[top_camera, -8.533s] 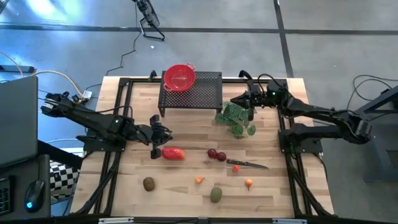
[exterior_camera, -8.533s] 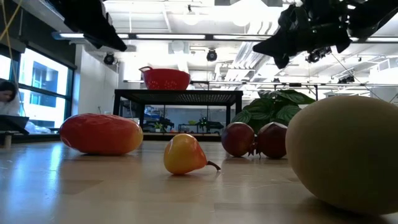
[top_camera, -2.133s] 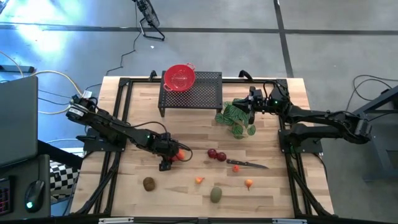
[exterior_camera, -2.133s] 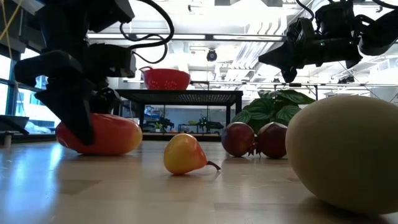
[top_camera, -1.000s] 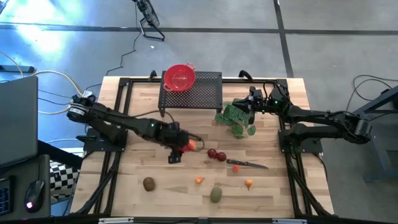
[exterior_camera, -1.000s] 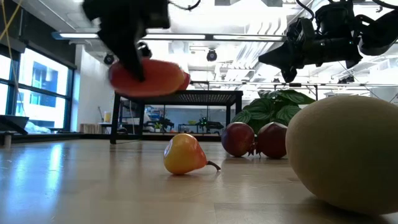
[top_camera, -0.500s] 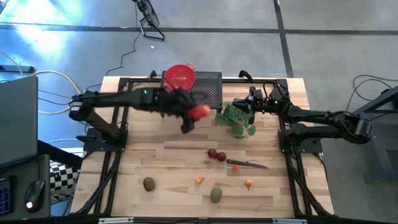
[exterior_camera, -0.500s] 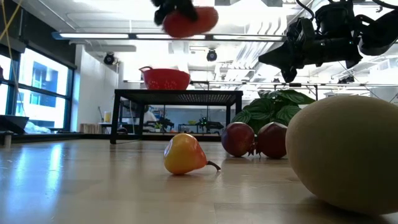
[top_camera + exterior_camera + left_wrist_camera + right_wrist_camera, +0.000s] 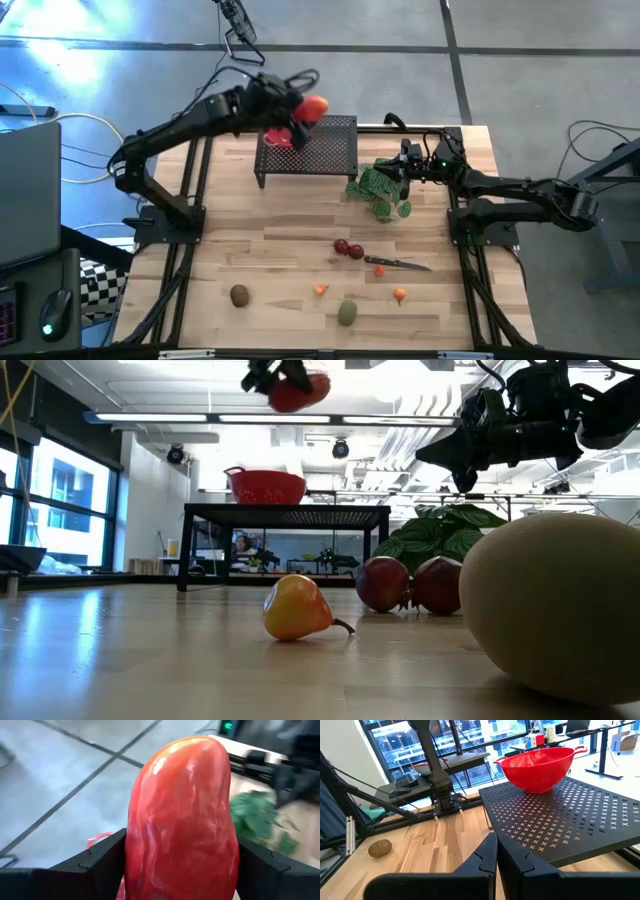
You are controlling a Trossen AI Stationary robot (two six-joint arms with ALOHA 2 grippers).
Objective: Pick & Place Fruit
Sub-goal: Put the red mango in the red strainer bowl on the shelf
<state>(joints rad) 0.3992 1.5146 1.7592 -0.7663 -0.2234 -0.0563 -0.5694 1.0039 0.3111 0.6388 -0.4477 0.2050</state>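
High view: left pincer [image 9: 301, 112] clamps the red oblong fruit [image 9: 313, 106] above the red colander [image 9: 280, 137], its short axis across the fingers.

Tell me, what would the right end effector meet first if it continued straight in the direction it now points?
Probably the black perforated shelf: the right end effector points level along its top, toward the red colander. Depth is unclear.

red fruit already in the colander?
No: the left gripper holds the red oblong fruit in the air, well above the red colander.
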